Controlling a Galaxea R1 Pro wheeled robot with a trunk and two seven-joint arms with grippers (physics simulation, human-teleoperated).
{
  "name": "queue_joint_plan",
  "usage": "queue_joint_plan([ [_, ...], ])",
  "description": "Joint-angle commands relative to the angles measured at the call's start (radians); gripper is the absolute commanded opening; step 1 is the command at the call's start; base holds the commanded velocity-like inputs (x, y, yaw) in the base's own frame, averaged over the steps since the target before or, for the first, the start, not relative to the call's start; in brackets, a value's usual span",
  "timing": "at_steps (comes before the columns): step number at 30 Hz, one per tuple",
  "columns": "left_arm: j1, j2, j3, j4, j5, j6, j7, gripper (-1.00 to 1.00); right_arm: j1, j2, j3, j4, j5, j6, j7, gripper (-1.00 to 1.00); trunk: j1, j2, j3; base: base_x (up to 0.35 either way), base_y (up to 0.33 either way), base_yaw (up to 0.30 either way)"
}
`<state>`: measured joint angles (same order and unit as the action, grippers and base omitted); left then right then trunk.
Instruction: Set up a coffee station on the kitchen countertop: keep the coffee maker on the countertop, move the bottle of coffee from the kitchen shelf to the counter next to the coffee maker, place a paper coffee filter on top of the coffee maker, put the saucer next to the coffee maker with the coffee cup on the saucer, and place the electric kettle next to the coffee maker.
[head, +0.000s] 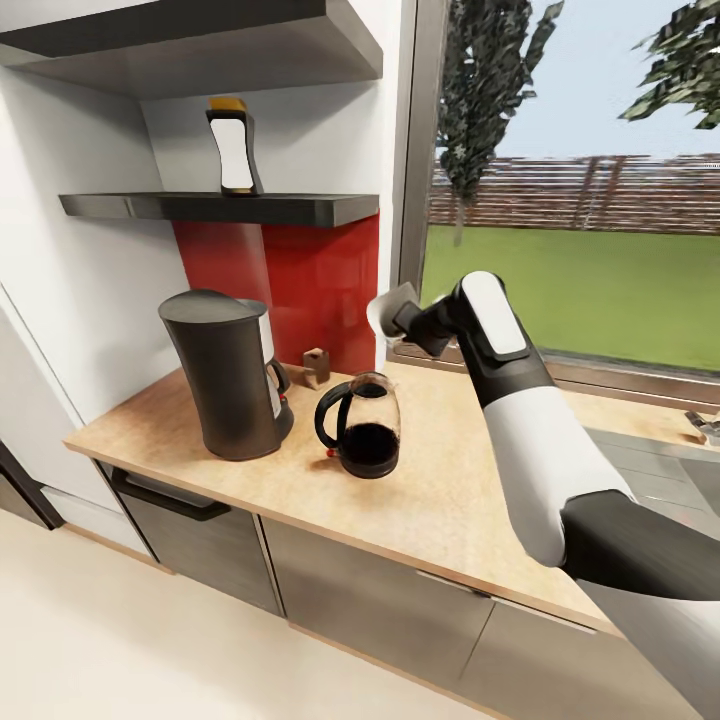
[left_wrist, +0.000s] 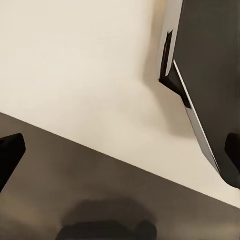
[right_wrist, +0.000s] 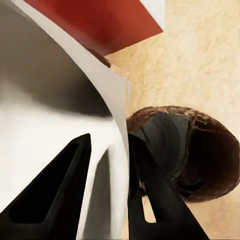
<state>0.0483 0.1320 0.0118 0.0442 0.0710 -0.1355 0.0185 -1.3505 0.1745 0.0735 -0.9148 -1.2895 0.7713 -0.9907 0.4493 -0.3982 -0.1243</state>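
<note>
The dark-grey coffee maker (head: 225, 375) stands on the light wood countertop (head: 450, 500) with the glass electric kettle (head: 365, 425) just to its right. Up on the thin kitchen shelf (head: 220, 207) stands the bottle of coffee (head: 232, 145). My right gripper (head: 405, 318) hovers above and right of the kettle, shut on the white paper coffee filter (head: 385, 305). In the right wrist view the filter (right_wrist: 50, 125) sits between the fingers (right_wrist: 155, 190), with the kettle (right_wrist: 200, 150) below. My left gripper (left_wrist: 120, 155) is open over the floor. The saucer and coffee cup are out of view.
A small tan box (head: 316, 367) sits by the red backsplash (head: 320, 270) behind the kettle. A thicker dark shelf (head: 200, 45) hangs above the thin one. A large window (head: 580, 200) runs along the back right, and a sink edge (head: 700, 430) shows at far right.
</note>
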Motion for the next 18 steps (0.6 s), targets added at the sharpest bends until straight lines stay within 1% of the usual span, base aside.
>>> queue_joint_plan([
  [1,-0.001,0.0,0.0,0.002,0.007,-0.006,0.0,1.0,-0.001,0.0,0.002,-0.038,-0.008,0.002,-0.009,-1.0,0.001,-0.002,-0.002,0.0,0.0,0.0],
  [9,-0.001,-0.002,0.0,0.002,0.008,-0.004,-0.002,1.0,-0.001,0.0,0.002,-0.044,-0.008,0.003,-0.01,-1.0,0.001,-0.002,-0.002,0.017,0.005,0.0],
  [16,-0.001,-0.004,0.0,0.002,0.009,0.001,-0.002,1.0,-0.001,0.0,0.002,-0.041,-0.01,0.005,-0.011,-1.0,0.001,-0.002,-0.002,0.12,0.169,0.0],
  [18,-0.001,-0.004,0.0,0.002,0.009,0.009,-0.002,1.0,-0.001,0.0,0.001,-0.04,-0.01,0.005,-0.012,-1.0,0.001,-0.002,-0.002,0.036,0.048,0.01],
])
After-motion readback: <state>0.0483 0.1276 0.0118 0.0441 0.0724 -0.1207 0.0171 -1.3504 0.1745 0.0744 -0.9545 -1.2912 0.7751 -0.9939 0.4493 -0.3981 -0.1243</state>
